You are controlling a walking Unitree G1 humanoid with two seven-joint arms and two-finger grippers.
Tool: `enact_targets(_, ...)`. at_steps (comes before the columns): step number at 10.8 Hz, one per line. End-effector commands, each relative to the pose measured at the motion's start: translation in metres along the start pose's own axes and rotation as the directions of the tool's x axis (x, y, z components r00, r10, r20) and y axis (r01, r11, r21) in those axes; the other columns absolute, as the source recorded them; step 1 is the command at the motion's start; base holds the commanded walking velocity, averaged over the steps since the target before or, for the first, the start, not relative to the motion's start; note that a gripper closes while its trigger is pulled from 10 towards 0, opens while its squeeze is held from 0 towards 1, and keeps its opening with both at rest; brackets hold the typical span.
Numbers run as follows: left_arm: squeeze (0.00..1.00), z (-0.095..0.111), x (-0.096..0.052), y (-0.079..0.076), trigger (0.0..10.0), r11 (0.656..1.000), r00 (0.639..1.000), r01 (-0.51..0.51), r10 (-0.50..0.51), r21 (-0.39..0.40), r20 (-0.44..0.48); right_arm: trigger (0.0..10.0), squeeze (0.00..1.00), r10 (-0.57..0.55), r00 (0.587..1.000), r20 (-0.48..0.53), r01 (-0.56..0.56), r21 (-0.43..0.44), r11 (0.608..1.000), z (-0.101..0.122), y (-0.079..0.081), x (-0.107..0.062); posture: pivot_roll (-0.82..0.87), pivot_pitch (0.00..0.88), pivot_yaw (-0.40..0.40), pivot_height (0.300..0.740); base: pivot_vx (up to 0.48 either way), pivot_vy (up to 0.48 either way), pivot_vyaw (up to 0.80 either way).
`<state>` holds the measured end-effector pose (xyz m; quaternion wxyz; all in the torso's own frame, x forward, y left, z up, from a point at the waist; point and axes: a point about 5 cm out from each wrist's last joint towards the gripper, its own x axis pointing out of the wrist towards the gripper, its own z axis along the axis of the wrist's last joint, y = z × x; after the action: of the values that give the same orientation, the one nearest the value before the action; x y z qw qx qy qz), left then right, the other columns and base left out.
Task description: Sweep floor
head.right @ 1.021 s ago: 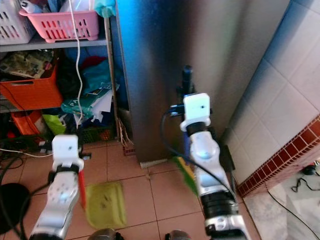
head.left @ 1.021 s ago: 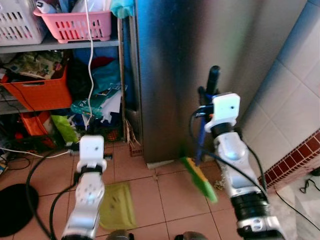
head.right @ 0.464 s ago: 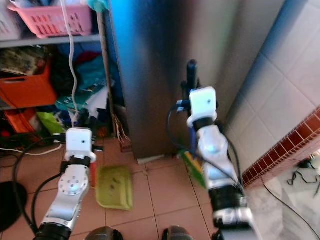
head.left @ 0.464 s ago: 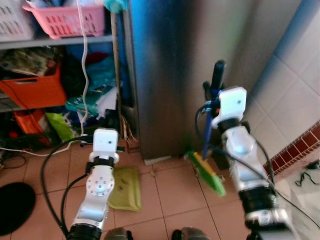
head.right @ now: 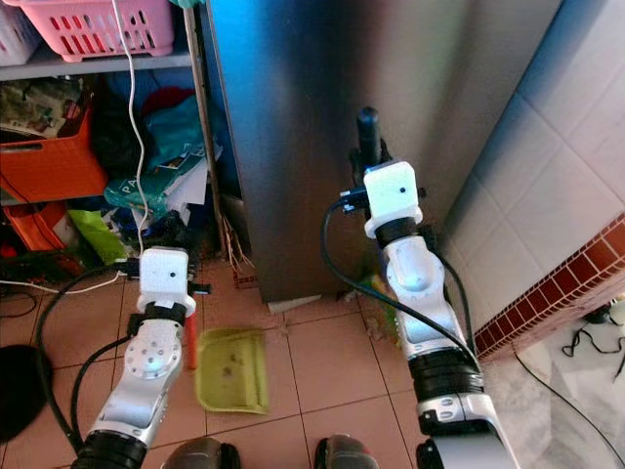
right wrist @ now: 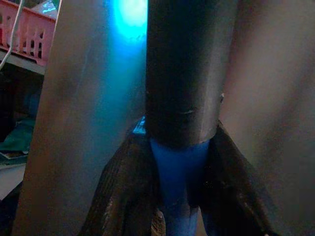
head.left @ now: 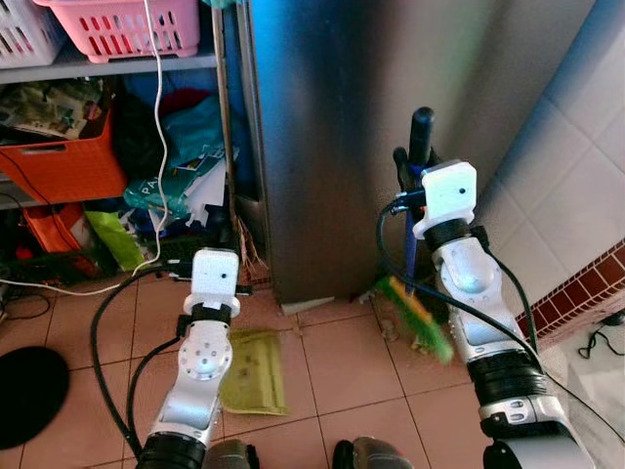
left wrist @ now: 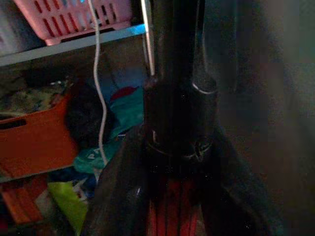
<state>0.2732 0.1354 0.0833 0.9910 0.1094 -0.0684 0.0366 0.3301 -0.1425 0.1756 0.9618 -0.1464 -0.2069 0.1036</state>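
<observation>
My right gripper (head.left: 414,188) is shut on a broom's blue shaft (head.left: 408,249), just under its black grip (head.left: 420,132). The green and yellow brush head (head.left: 422,319) is blurred and low over the tiles at the fridge's foot. My left gripper (head.left: 221,237) is shut on the black-topped red handle (head.right: 191,348) of a green dustpan (head.right: 232,369), which lies flat on the tiles beside that arm. In the right wrist view the fingers (right wrist: 130,196) clamp the blue shaft (right wrist: 179,169). In the left wrist view the red handle (left wrist: 170,214) sits between the fingers (left wrist: 120,191).
A tall steel fridge (head.left: 371,117) stands straight ahead. Left of it, shelves hold a pink basket (head.left: 127,24), an orange crate (head.left: 68,166), bags and a hanging white cable (head.left: 161,147). A tiled wall (head.left: 576,186) with red brick skirting (head.left: 586,293) closes the right. A black disc (head.left: 24,391) lies at left.
My left arm has reached forward with the dustpan toward the fridge. The brush head has swung slightly right and closer to the fridge's foot. The view has shifted too.
</observation>
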Motion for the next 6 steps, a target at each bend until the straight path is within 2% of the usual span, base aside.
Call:
enact_targets(1, 0.00, 0.002, 0.000, 0.005, 10.0, 0.999, 0.999, -0.005, 0.004, 0.044, 0.033, 10.0, 0.00, 0.024, 0.997, 0.079, -0.023, -0.017, 1.000, 0.013, 0.001, 0.003, -0.04, 0.114, -0.020, 0.740, 0.000, 0.000, 0.00)
enact_targets(3, 0.00, -0.001, -0.002, 0.008, 10.0, 0.998, 0.999, -0.027, 0.026, 0.057, 0.019, 10.0, 0.00, 0.047, 0.996, 0.082, -0.048, 0.001, 0.999, 0.012, 0.006, -0.004, -0.05, 0.130, -0.026, 0.740, 0.000, 0.000, 0.00)
enact_targets(4, 0.00, -0.001, 0.000, 0.013, 10.0, 0.998, 0.999, -0.045, 0.046, 0.049, -0.026, 10.0, 0.00, 0.068, 0.995, 0.079, -0.068, -0.002, 0.998, 0.010, 0.009, -0.008, -0.04, 0.134, -0.029, 0.740, 0.000, 0.000, 0.00)
enact_targets(6, 0.00, 0.014, 0.011, 0.020, 10.0, 0.998, 0.998, -0.055, 0.055, 0.006, -0.023, 10.0, 0.00, 0.069, 0.995, 0.074, -0.070, 0.015, 0.997, 0.008, 0.011, -0.010, -0.03, 0.131, -0.024, 0.740, 0.000, 0.000, 0.00)
